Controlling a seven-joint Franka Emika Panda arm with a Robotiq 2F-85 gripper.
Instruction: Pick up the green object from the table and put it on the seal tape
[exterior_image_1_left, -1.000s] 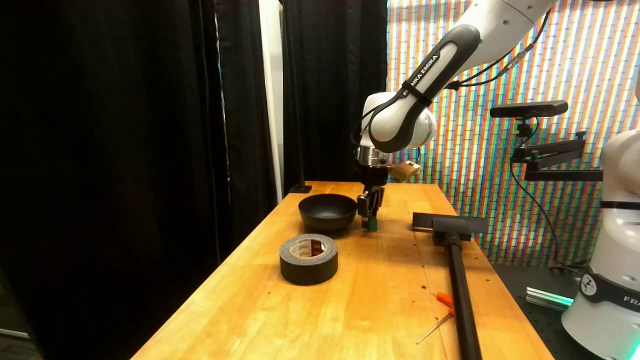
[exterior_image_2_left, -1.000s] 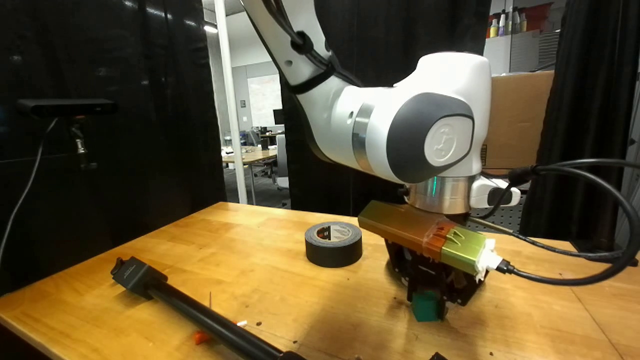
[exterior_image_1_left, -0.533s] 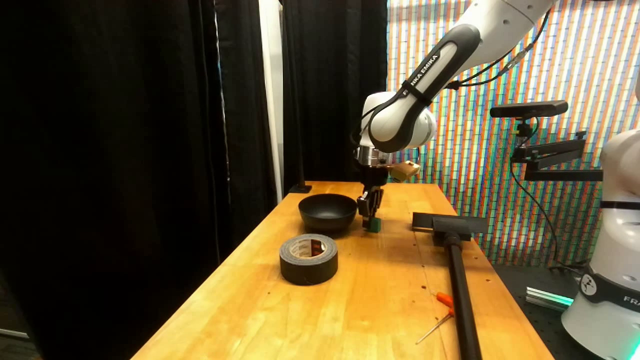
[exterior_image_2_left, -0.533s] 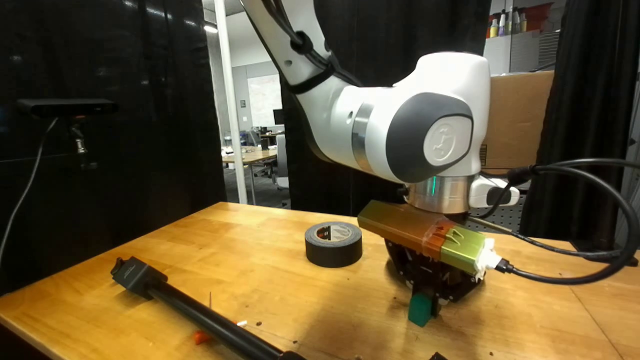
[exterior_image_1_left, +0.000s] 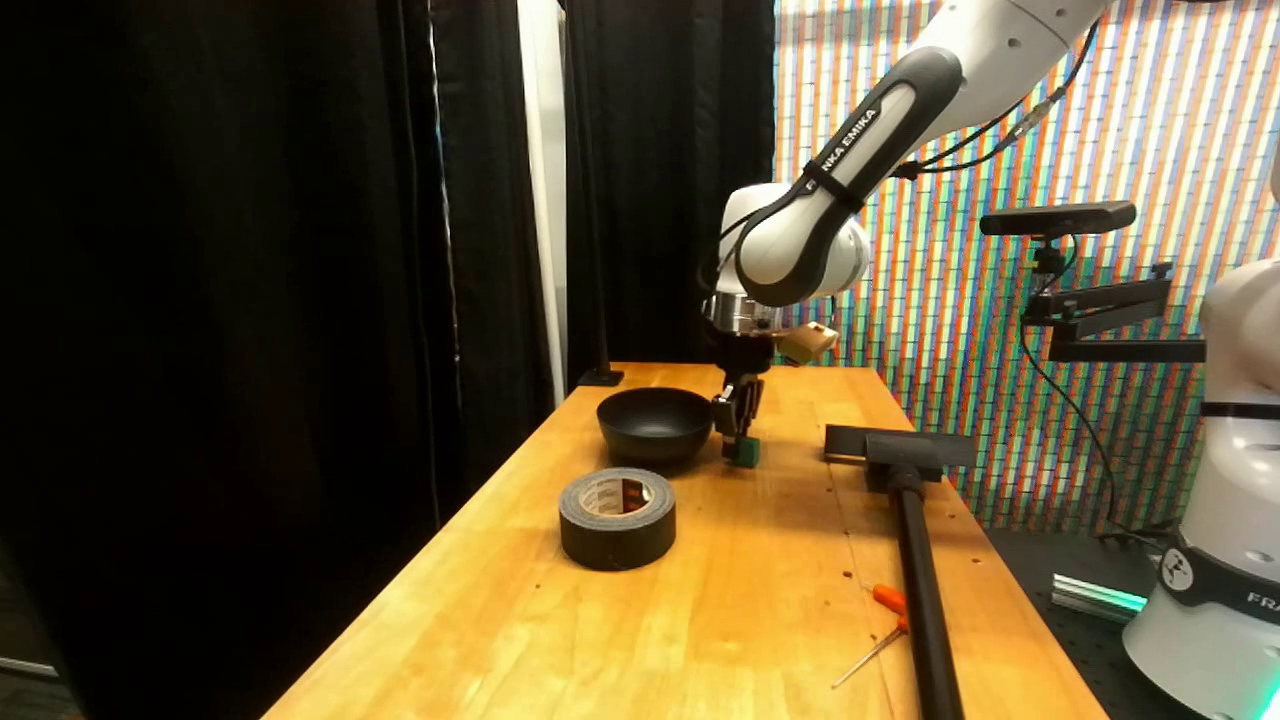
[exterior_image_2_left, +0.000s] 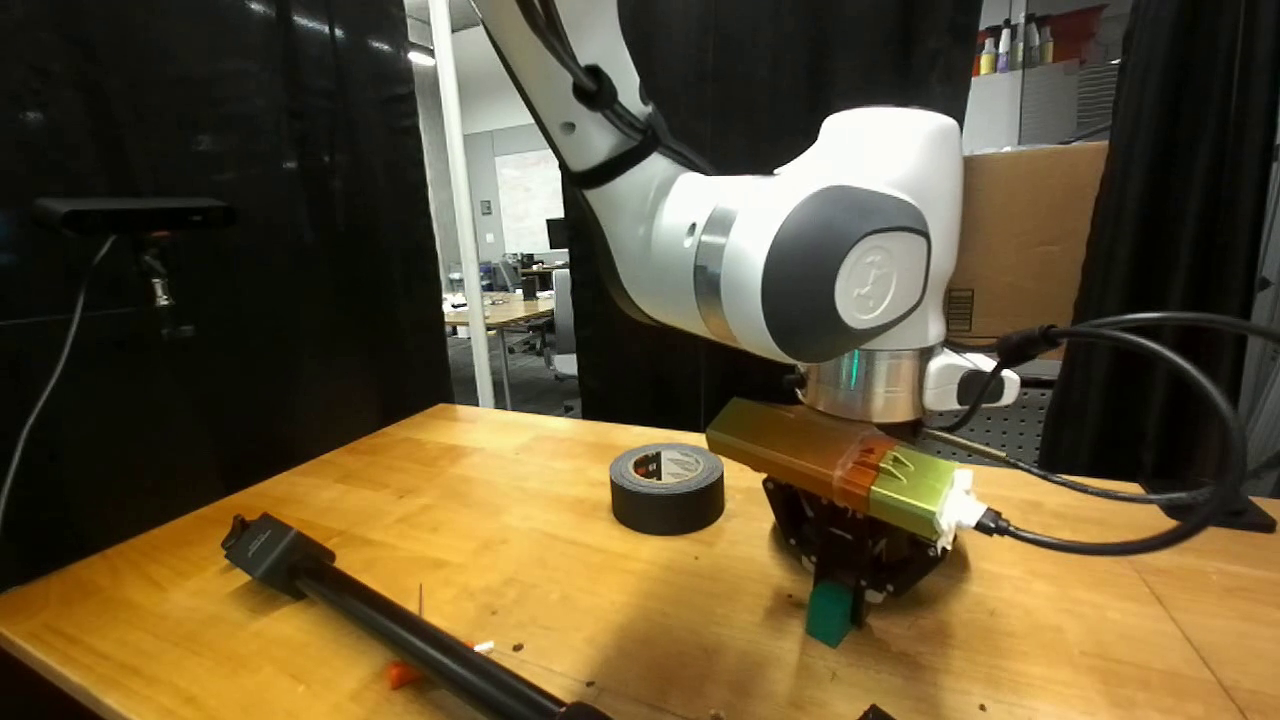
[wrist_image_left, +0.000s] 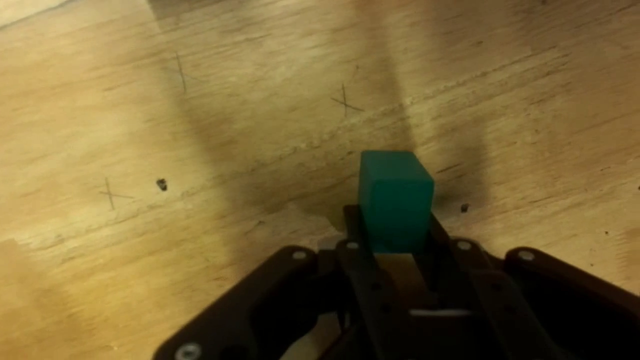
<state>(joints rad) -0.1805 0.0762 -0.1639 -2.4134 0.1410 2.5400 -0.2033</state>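
The green object is a small green block. It also shows in an exterior view and in the wrist view. My gripper points down and is shut on it, with one finger against each side in the wrist view. The block is at or just above the table; I cannot tell whether it touches. The seal tape, a thick dark roll with a centre hole, lies flat on the table. In an exterior view the tape is left of the gripper and farther back.
A black bowl stands close beside the gripper, behind the tape. A black pole with a flat base lies along the table. Orange-handled tools lie beside the pole. A cable trails from the wrist camera.
The fingers have closed on the green block, and the block has turned between them. Since half a second ago, gripper and block have shifted slightly left in both exterior views.
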